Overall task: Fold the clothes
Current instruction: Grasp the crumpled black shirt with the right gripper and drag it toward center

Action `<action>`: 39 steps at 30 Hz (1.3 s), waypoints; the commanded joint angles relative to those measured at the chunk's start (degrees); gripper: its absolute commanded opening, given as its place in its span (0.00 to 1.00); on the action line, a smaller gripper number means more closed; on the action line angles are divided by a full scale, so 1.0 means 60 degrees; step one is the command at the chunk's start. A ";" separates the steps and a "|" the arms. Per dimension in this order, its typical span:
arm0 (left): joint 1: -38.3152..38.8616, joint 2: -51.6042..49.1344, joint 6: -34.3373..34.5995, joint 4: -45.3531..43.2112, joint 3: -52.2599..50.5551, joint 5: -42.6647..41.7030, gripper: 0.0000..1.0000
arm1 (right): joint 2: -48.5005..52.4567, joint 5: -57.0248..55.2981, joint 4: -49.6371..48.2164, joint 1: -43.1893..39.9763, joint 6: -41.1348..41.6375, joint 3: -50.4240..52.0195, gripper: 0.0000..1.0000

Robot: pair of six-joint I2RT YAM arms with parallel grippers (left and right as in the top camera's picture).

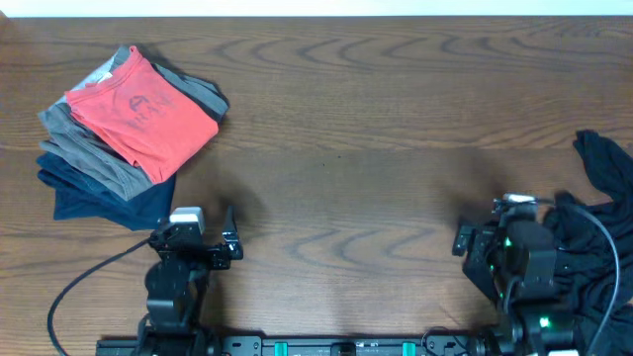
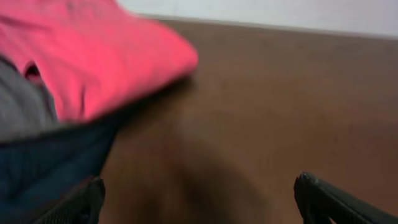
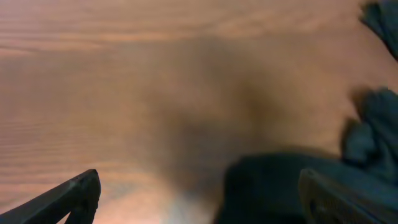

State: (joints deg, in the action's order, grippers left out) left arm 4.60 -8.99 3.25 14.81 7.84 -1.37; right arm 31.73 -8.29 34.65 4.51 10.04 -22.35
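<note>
The left gripper (image 2: 196,193) is shown spread wide, with nothing held. The right gripper (image 3: 199,190) is likewise spread and empty. Just beside its right finger, the black shirt (image 1: 598,163) is seen crumpled, with no fold made. Farther off, ahead and left of the left gripper, a folded red tee (image 1: 138,109) is stacked on folded grey and navy garments (image 1: 99,173). Folding is judged not yet begun.

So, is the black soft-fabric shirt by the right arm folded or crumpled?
Crumpled, not folded: the black soft-fabric shirt lies as an uneven, bunched heap at the right edge of the brown wooden table.
</note>
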 commanded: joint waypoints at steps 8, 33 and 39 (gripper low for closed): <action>0.0015 -0.4186 0.0288 0.2200 0.3446 -0.1752 0.98 | 0.3424 0.0710 0.1271 -0.1056 0.0535 -0.1515 0.99; 0.0011 -0.7468 0.0299 0.2929 0.4430 -0.3129 0.98 | 0.7522 0.1898 -0.0667 -0.1049 0.1552 -0.1359 0.01; 0.0015 -0.7468 0.0302 0.2386 0.4433 -0.3136 0.98 | 0.7519 0.6233 -0.3952 -0.0561 0.1151 -0.1366 0.01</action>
State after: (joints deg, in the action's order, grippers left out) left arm 4.60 -53.76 4.56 30.06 33.34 -19.42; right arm 76.69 10.79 16.03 -0.75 17.96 -30.13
